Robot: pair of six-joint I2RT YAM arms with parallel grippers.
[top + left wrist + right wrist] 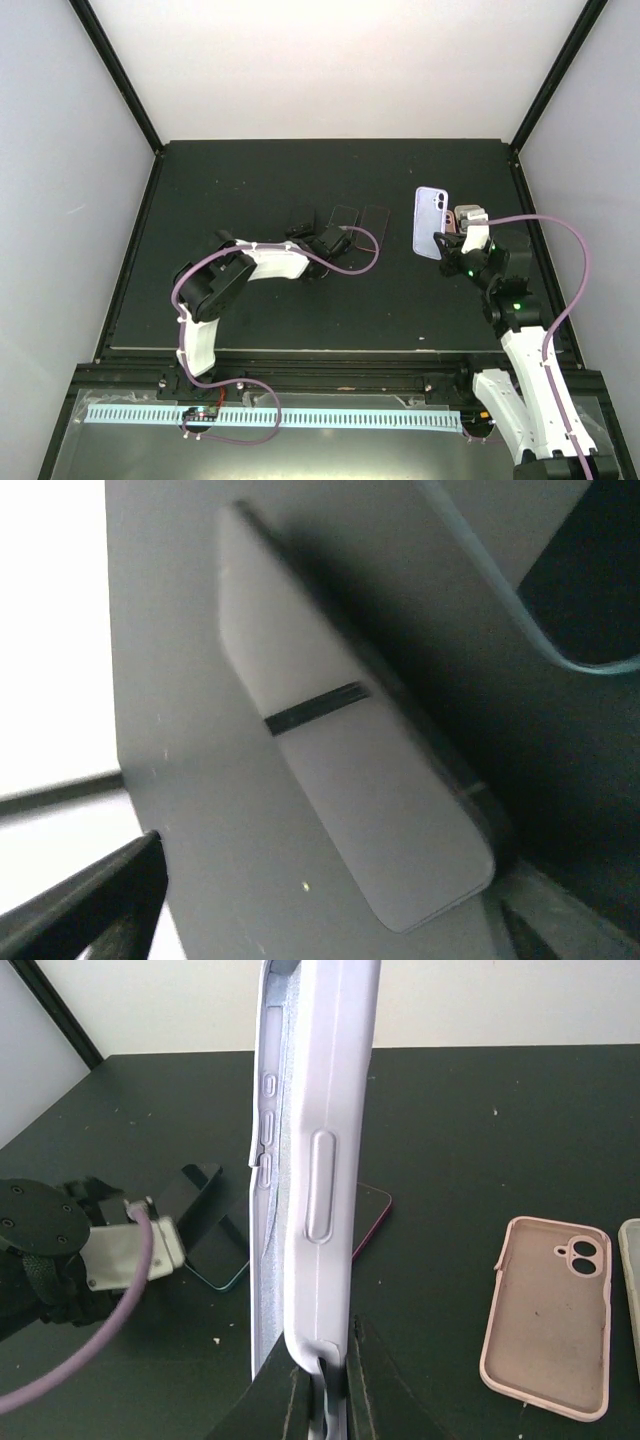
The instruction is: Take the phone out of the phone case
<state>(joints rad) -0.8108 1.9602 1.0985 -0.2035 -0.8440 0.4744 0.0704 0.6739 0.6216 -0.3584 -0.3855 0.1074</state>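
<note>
1. Top view: the right fingers (pixel 442 243) are closed on the lower end of a lilac case (pixel 431 222). They hold it up off the tabletop (pixel 250 180) on the right side, its open side and camera cut-out turned to this camera. The case's long axis runs away from those fingers, towards the far wall. The left fingers (pixel 325 240) sit near the middle of the tabletop among dark phones (pixel 375 222), well apart from the case, so the right arm is plainly the nearer one. Whether the left fingers are open or closed cannot be told here. A pink case (pixel 468 214) lies just behind the right wrist.

2. Left wrist view: this is very close and blurred. It shows a pale oblong piece (pixel 350 790) and a teal-edged corner (pixel 590 590), and the left fingers are open.

3. Right wrist view: the lilac case (pixel 320 1160) stands upright and edge-on, rising straight from the right fingers (pixel 330 1390), which pinch its bottom edge. Its open face turns left, towards the left arm. Only lining shows inside, so it is probably empty, with the phones (pixel 215 1230) lying flat on the tabletop beyond.
</note>
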